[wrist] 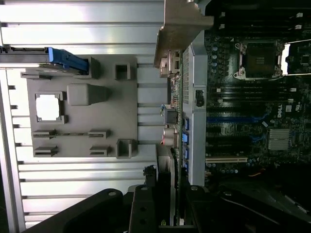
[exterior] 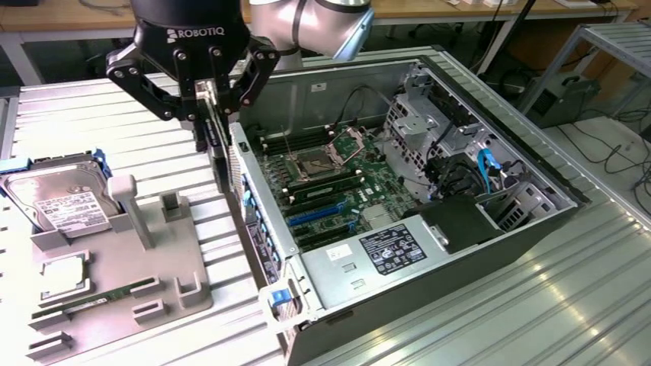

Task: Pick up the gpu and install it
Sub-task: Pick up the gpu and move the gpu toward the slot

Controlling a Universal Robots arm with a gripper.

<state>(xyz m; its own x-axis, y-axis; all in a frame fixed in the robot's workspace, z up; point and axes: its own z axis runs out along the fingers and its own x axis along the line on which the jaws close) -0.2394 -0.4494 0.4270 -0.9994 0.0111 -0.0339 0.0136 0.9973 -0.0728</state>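
Note:
My gripper point(exterior: 210, 95) is shut on the gpu point(exterior: 219, 156), a thin card that hangs edge-down from the fingers. It hovers beside the rear wall of the open computer case point(exterior: 336, 84), at the exterior view's left of the motherboard point(exterior: 325, 183). In the wrist view the gpu point(wrist: 176, 145) shows edge-on, with its silver end bracket point(wrist: 179, 29) at the far end and the gripper point(wrist: 172, 216) clamped on the near end. The card is still just outside the case's rear port edge, beside the blue expansion slots point(wrist: 238, 119) point(exterior: 315, 215).
A grey parts holder point(exterior: 122, 263) lies at the exterior view's left of the case. It carries a hard drive point(exterior: 61, 202), a processor chip point(exterior: 61, 268) and a memory stick point(exterior: 102, 296). The case's drive cage and cables point(exterior: 478, 171) fill its far side.

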